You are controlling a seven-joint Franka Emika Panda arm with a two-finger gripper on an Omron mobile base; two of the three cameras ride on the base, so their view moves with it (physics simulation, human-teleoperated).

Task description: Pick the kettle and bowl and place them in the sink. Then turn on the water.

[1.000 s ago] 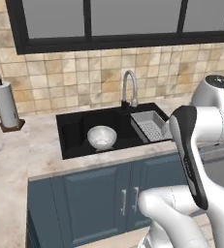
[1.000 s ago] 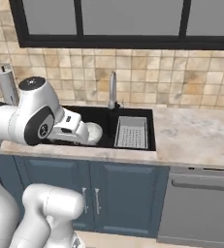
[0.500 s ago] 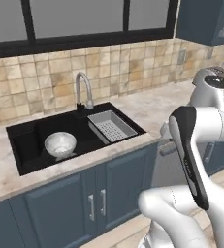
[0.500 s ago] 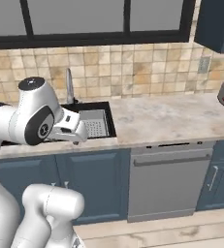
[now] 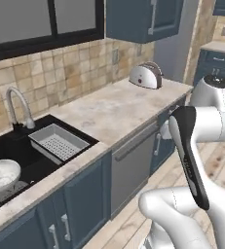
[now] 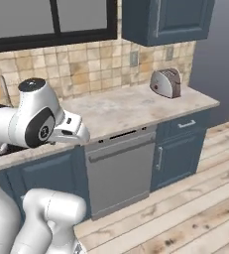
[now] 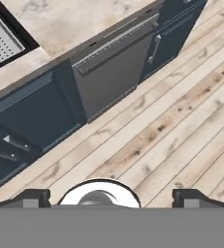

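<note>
A rendered kitchen here: tan tiled backsplash, dark-framed window, navy cabinets and a pale marbled counter (image 5: pixel 115 109) running along the wall above a wood-plank floor (image 7: pixel 181 121). Down at the left of the left base view sits the sink (image 5: pixel 16 146), a black sunken basin, and inside it rests the bowl (image 5: pixel 2 174), whitish-grey and upright, low in the basin's near left part. Just beside the bowl, to its right, the grey perforated drain tray (image 5: pixel 59 141) lies in the basin against the counter edge, and a corner of that tray also peeks in at the top left of the hand view. Behind the basin the curved silver faucet (image 5: pixel 17 103) arches up against the tiles. Moving outward along the counter, a silver toaster (image 5: pixel 146 75) stands far down near the wall, well apart from the sink, and the right base view catches it too, near the counter's end. Below the countertop a grey dishwasher front (image 6: pixel 121 171) sits between the blue cabinet doors. The gripper (image 7: pixel 111 196) points down at the floorboards in front of the cabinets, fingertips (image 7: pixel 33 197) set wide apart at the two bottom corners of the hand view, nothing between them.
</note>
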